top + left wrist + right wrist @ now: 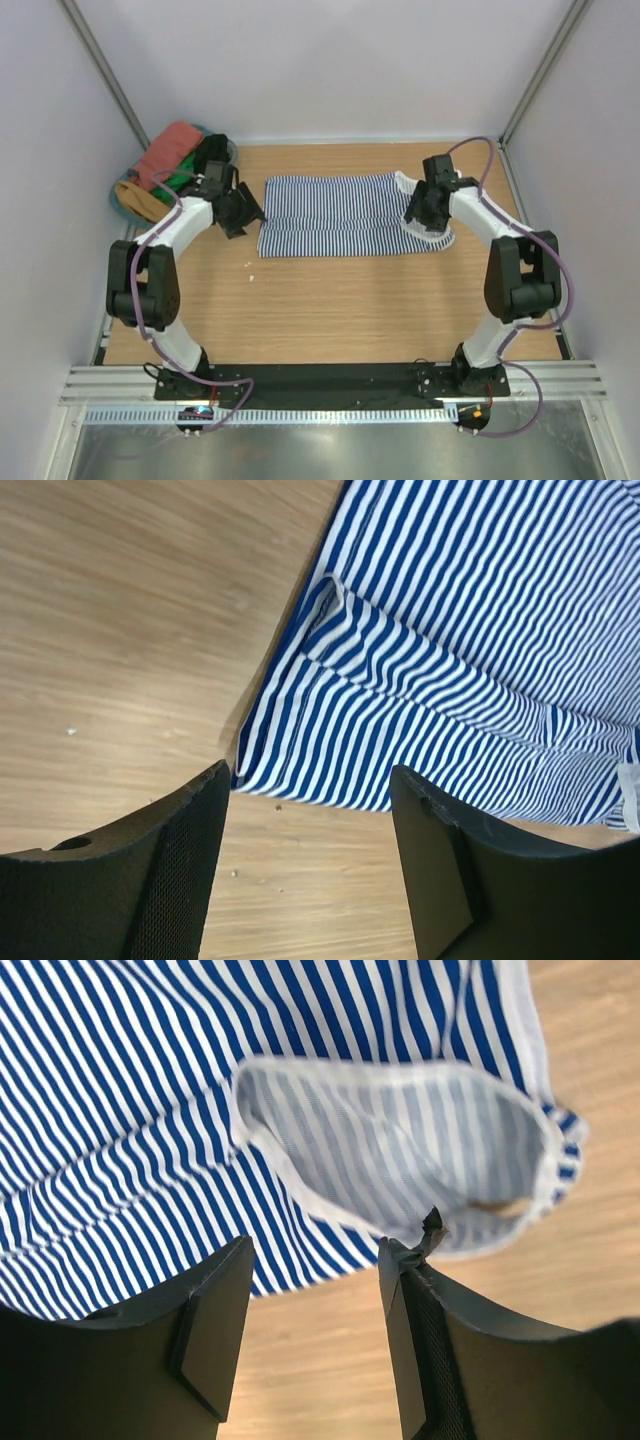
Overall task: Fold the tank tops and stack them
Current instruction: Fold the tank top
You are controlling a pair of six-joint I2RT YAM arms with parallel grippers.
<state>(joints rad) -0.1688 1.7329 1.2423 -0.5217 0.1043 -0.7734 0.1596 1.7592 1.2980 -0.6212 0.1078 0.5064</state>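
Left tool (311, 777) beside striped tank top (470, 630) corner, right tool (315, 1248) above neckline

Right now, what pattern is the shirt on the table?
The tank top is blue-and-white striped; right wrist view.

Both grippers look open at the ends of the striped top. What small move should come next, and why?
Probably lower the right gripper onto the strap end and close there. The striped tank top lies as a long band, and the left gripper is open beside its other end, so a crosswise fold seems due.
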